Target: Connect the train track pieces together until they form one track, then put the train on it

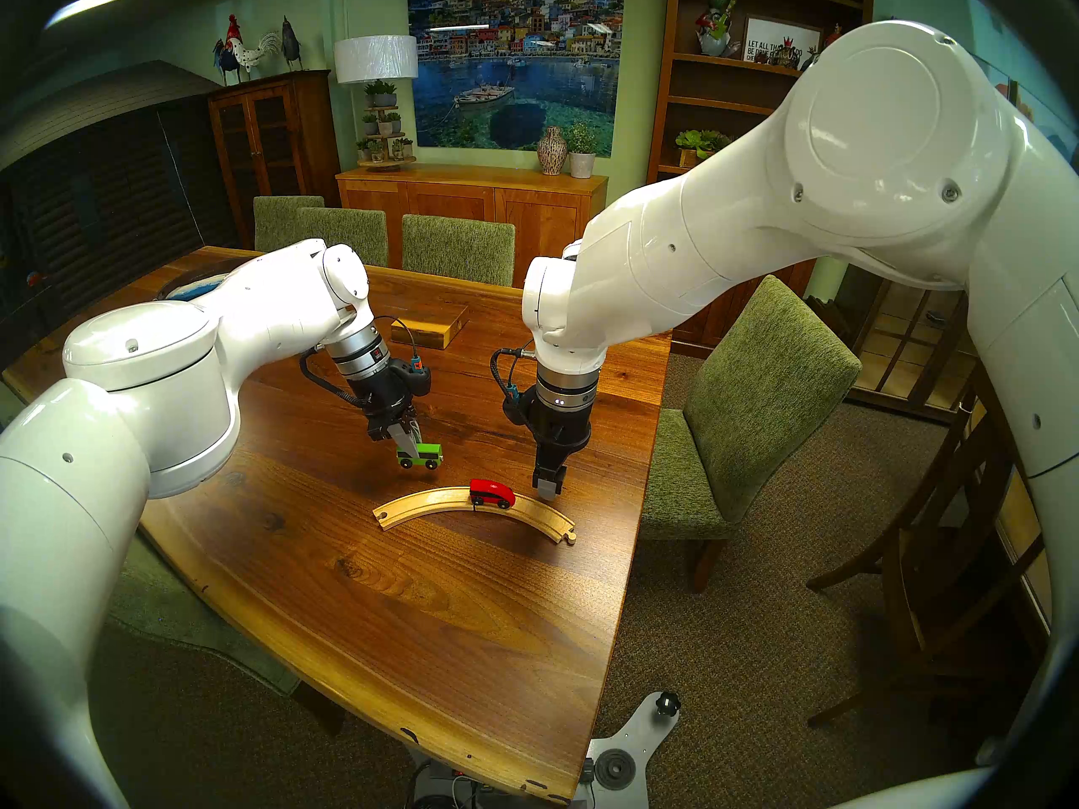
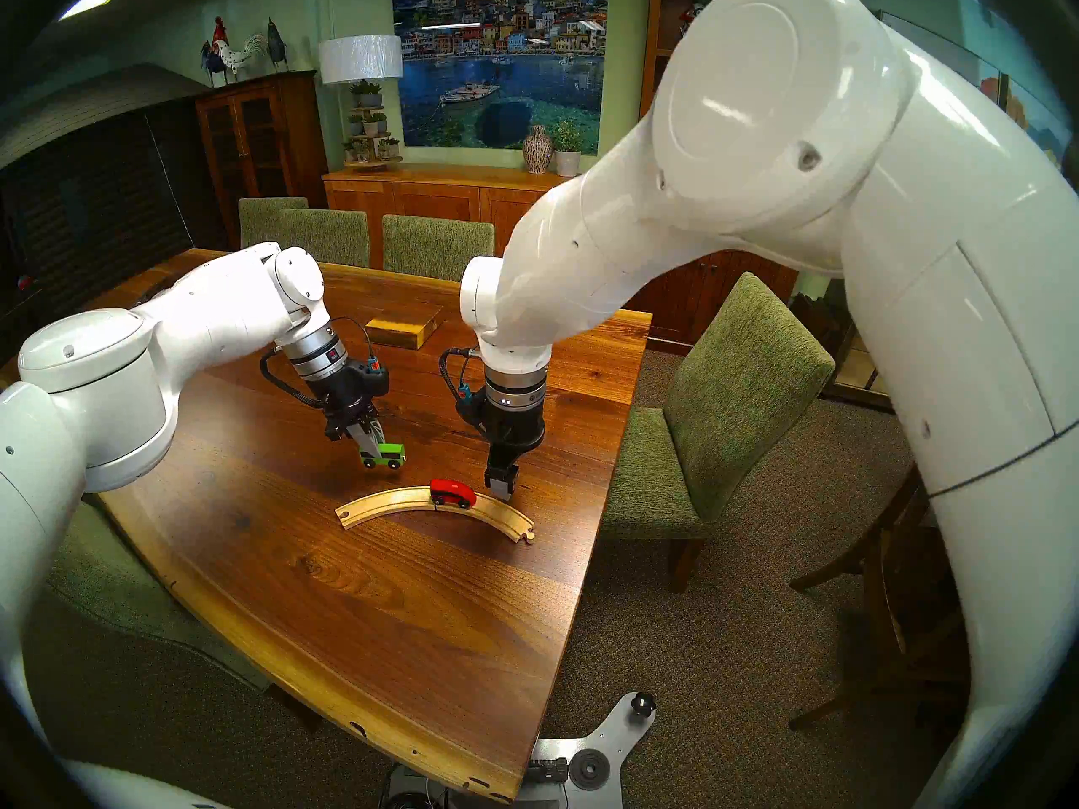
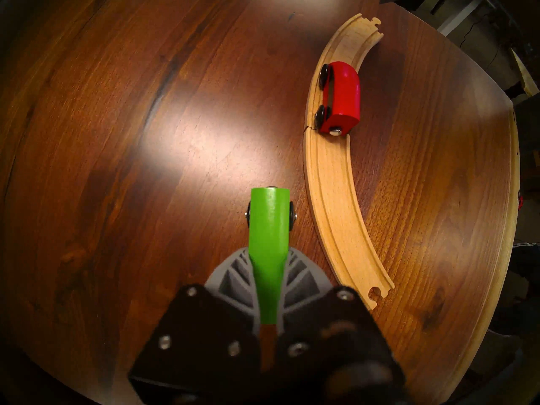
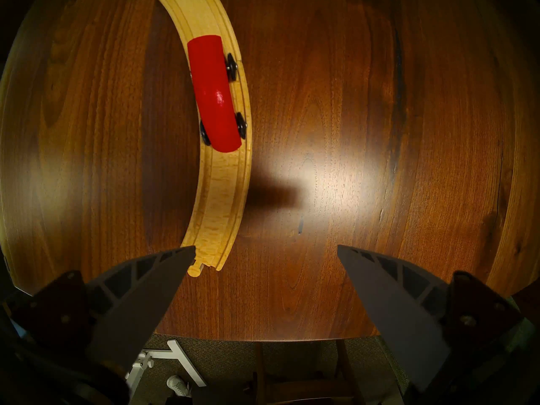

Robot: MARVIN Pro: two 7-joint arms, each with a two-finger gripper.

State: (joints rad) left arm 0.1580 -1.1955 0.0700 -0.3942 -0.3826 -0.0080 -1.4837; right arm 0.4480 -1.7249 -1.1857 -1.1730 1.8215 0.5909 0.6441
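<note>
Table [image 1: 409, 603] — left hand [image 1: 409, 447] tilted, carriage-clasping [image 1: 421, 455]

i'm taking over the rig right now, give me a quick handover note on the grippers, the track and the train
Left gripper: fingers shut on the green carriage, held in the air above the table, behind the track's left half.
Right gripper: open, empty, hovering just behind the track's right half.
Track: the two curved pieces are joined into one arc lying flat on the table.
Red engine: standing on the track, just right of the joint.
Done: track connected, engine placed.
Left: set the green carriage down on the track, probably behind the engine on the free left piece, wheels in the grooves, then release.
</note>
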